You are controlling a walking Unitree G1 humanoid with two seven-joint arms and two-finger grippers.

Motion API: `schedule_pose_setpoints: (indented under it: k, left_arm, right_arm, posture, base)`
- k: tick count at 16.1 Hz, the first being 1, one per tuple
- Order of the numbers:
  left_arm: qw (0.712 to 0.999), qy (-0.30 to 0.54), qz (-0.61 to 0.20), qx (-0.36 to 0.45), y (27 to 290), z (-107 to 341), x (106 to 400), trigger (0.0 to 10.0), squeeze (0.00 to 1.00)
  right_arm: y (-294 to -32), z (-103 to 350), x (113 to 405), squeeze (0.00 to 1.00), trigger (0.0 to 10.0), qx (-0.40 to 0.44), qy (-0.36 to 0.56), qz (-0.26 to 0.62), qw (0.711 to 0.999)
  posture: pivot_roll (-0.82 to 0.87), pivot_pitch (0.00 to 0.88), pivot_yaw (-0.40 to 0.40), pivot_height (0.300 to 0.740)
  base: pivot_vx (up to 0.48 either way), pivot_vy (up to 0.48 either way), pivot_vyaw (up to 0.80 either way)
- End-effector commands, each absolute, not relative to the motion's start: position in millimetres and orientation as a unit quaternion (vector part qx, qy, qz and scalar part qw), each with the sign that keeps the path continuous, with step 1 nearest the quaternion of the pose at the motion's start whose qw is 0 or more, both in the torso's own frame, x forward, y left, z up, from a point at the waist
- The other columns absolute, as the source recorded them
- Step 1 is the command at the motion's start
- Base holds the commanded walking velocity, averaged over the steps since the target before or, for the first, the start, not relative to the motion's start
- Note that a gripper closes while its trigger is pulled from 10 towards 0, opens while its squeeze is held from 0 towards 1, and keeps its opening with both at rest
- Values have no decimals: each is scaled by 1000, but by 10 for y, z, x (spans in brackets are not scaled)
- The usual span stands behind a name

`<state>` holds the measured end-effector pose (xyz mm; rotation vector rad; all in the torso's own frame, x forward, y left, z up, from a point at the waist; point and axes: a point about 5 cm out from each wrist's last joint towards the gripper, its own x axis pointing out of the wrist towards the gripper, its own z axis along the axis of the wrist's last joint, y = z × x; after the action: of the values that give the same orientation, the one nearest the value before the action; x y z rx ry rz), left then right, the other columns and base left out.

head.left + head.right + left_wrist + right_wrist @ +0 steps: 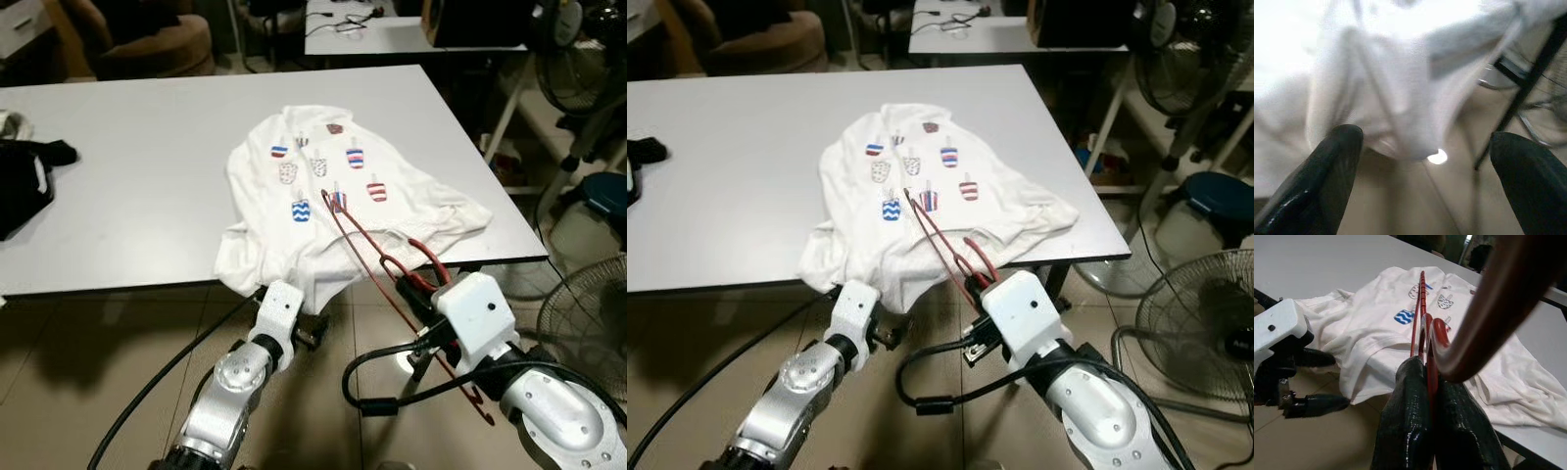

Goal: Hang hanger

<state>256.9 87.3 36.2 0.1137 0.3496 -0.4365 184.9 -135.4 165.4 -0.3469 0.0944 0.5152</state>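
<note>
Left eye view: a white T-shirt (328, 196) printed with striped ice-lolly motifs lies crumpled on the white counter (147, 176), its hem drooping over the near edge. The right gripper (419, 286), just below that edge, has its jaws clamped on a red wire hanger (367, 257); the hanger's far corner rests on the shirt's print and its other corner hangs down beside the right forearm. The left gripper (306, 338) sits under the drooping hem. A dark garment (24, 176) lies at the counter's left end, and a floor fan (588, 313) stands on the right.

Right eye view: the same layout, with the hanger slanting from the shirt down to the right gripper.

Left wrist view: the left gripper's fingers (1332, 171) stand wide apart, with the blurred white hem between and beyond them.

Right wrist view: the two black fingers (1410, 416) pinch the red wire, which runs away across the shirt; the left gripper (1327, 382) shows beneath the counter edge.
</note>
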Motion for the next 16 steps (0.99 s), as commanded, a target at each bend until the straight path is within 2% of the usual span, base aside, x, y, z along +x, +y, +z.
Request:
schedule_pose_setpoints:
  k: [1,2,3,7,9,10,11,12,16]
  left_arm:
    - [964,166,-202,57,875,362,2601,10000,867]
    - [963,168,-202,55,870,354,2599,10000,867]
    - [962,175,-202,49,845,315,2596,10000,0]
    - [964,188,-188,30,807,221,2653,10000,0]
    - [970,188,-148,49,892,204,2741,10000,0]
    - [973,185,-128,44,940,213,2778,3608,0]
    - [975,183,-120,42,959,222,2794,863,0]
    - [977,178,-117,29,976,234,2821,0,0]
    - [979,173,-108,7,998,220,2857,0,0]
  right_arm:
    - [-1335,1727,1850,0,10000,-176,24,260,949]
    - [-1333,1726,1852,0,10000,-176,24,260,949]
    - [-1326,1724,1859,0,10000,-176,23,261,949]
    - [-1331,1743,1890,0,10000,-180,18,261,948]
    - [-1334,1755,1896,0,10000,-183,14,261,948]
    - [-1333,1760,1900,0,10000,-184,13,261,948]
    - [-1335,1763,1902,0,10000,-184,12,260,948]
    - [-1331,1769,1908,0,10000,-184,11,260,948]
    - [-1322,1780,1932,0,10000,-187,7,261,947]
  posture:
    - [-290,33,45,740]
    - [-290,33,44,740]
    - [-292,31,41,740]
    - [-296,34,34,740]
    - [-299,30,34,740]
    - [-298,31,34,740]
    - [-298,31,34,740]
    - [-295,29,34,740]
    - [-296,27,33,740]
  base:
    - [0,0,0]
    - [0,0,0]
    - [0,0,0]
    - [0,0,0]
    - [0,0,0]
    - [0,0,0]
    - [0,0,0]
    - [0,0,0]
    - [0,0,0]
